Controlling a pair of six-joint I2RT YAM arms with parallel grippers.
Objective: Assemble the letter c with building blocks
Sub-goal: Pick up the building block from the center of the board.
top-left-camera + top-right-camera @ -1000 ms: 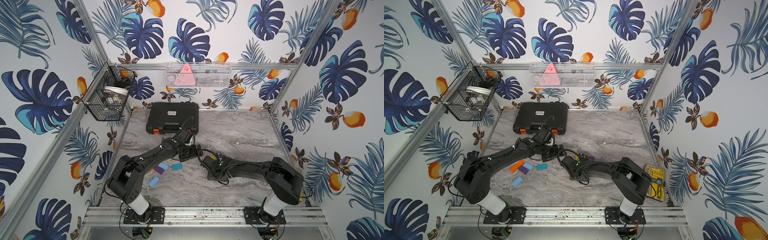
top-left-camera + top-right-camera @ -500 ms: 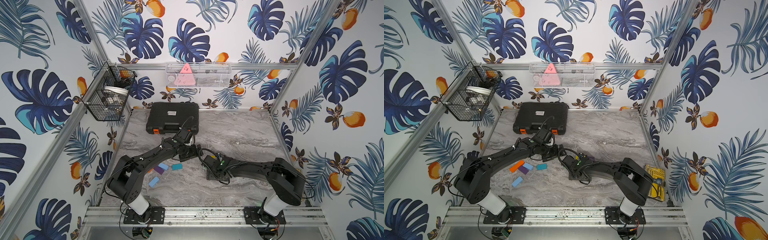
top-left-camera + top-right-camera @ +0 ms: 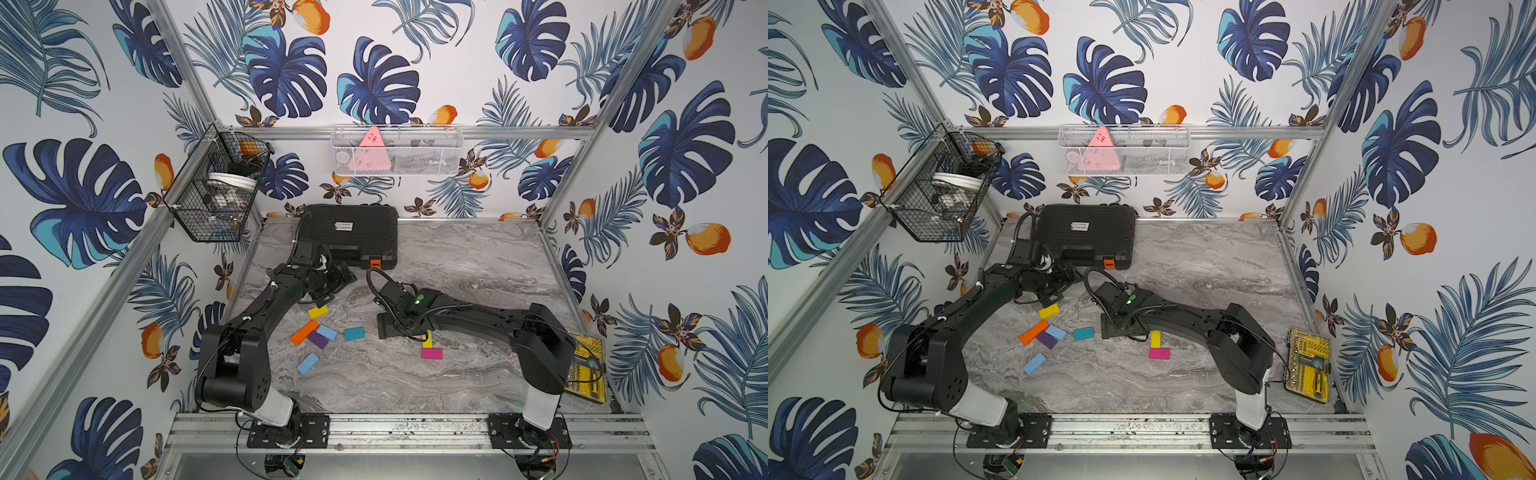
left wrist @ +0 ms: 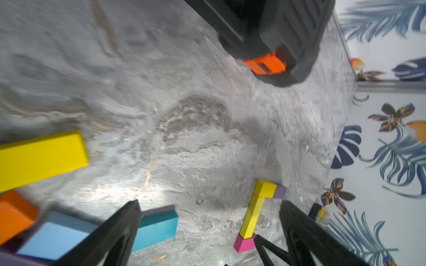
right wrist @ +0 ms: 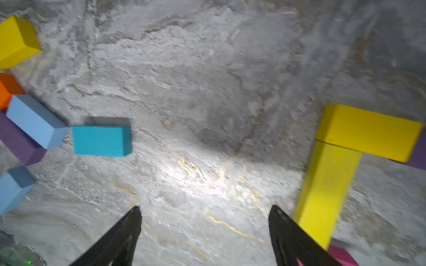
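A long yellow block [image 5: 327, 184] lies flat with a short yellow block [image 5: 368, 131] and a purple block [image 5: 418, 154] at one end and a magenta block [image 5: 341, 255] at the other. My right gripper [image 5: 205, 210] stands open just beside this group, holding nothing. In both top views the right arm hides the group's far end; the long yellow block [image 3: 427, 338] and magenta block [image 3: 432, 353] show. To the left lie loose yellow [image 3: 318, 311], orange [image 3: 304, 331], purple [image 3: 318, 340], teal [image 3: 354, 333] and two light blue [image 3: 308, 364] blocks. My left gripper [image 4: 209, 205] hovers open and empty behind the loose blocks.
A big black case [image 3: 349, 235] with an orange latch lies at the back of the marble table [image 3: 478, 266], close behind my left gripper [image 3: 332, 286]. A yellow screwdriver set [image 3: 586, 370] sits at the right edge. Wire baskets hang on the walls.
My right gripper's jaws have opened wider and it has slid left, away from the long yellow block. The left arm has moved left too.
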